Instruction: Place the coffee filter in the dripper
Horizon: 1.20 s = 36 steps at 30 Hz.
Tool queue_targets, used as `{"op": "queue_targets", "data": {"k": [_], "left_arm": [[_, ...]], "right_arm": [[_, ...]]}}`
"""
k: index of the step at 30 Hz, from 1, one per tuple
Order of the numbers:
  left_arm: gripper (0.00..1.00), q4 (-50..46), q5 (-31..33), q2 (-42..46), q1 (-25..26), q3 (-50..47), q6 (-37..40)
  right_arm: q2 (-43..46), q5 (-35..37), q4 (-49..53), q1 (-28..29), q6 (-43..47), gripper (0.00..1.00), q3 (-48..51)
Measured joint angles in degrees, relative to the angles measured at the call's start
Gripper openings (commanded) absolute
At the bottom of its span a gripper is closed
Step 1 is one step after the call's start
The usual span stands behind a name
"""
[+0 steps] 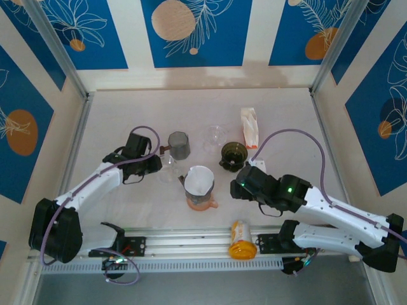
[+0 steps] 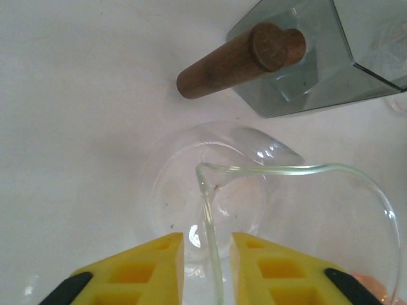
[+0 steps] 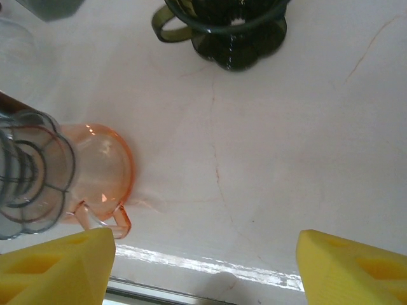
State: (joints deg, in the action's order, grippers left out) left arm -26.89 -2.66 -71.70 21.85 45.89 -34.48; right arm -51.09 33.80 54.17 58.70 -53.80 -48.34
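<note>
White table [image 1: 127, 114], blue-patterned walls [image 1: 197, 32]; left hand [image 2: 207, 240] narrow astride glass rim [image 2: 286, 169], perhaps gripping; right hand [image 3: 205, 244] wide

I work in a robot test cell, a lab bench dressed as a coffee corner. My left arm [image 1: 95, 181] and right arm [image 1: 337, 206] are bolted to a slotted aluminium rail [image 1: 191, 241] along the near edge of a white table [image 1: 108, 121]. Flat panels [image 1: 191, 32] printed with blue leaf patterns box it in on the left, far and right, between bare metal posts [image 1: 57, 51]. Pour-over gear stands mid-table: a grey glass jug [image 1: 179, 145], a dark green dripper [image 1: 234, 154], a pink cup with a grey dripper on top.
</note>
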Motion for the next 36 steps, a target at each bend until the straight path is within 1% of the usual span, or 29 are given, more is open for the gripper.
{"op": "queue_targets", "data": {"k": [8,15,19,22,28,33,36], "left_arm": [[0.00,-2.3,-0.4,0.8,-0.1,0.0,0.5],[0.00,-6.3,-1.0,3.3,-0.1,-0.1,0.5],[0.00,-9.9,-1.4,8.8,-0.1,-1.0,0.6],[0.00,-12.5,-1.8,13.9,-0.1,-1.4,0.6],[0.00,-16.7,-2.2,21.5,-0.1,-1.4,1.5],[0.00,-19.0,-2.4,24.0,-0.1,-1.5,1.7],[0.00,-20.1,-2.4,25.1,-0.1,-1.6,1.7]], "right_arm": [[0.0,-5.5,-3.7,-3.8,1.0,0.74,4.5],[-0.4,-13.8,-13.6,-7.1,6.7,0.69,10.4],[-2.3,-18.0,-19.6,-7.5,9.3,0.64,13.4],[-3.9,-20.2,-23.0,-7.5,10.8,0.64,14.4],[-3.9,-23.8,-27.2,-7.5,12.7,0.63,16.5],[-2.8,-26.5,-29.9,-7.3,13.8,0.57,19.1],[-3.6,-27.6,-31.1,-7.0,14.2,0.57,19.6]]}}
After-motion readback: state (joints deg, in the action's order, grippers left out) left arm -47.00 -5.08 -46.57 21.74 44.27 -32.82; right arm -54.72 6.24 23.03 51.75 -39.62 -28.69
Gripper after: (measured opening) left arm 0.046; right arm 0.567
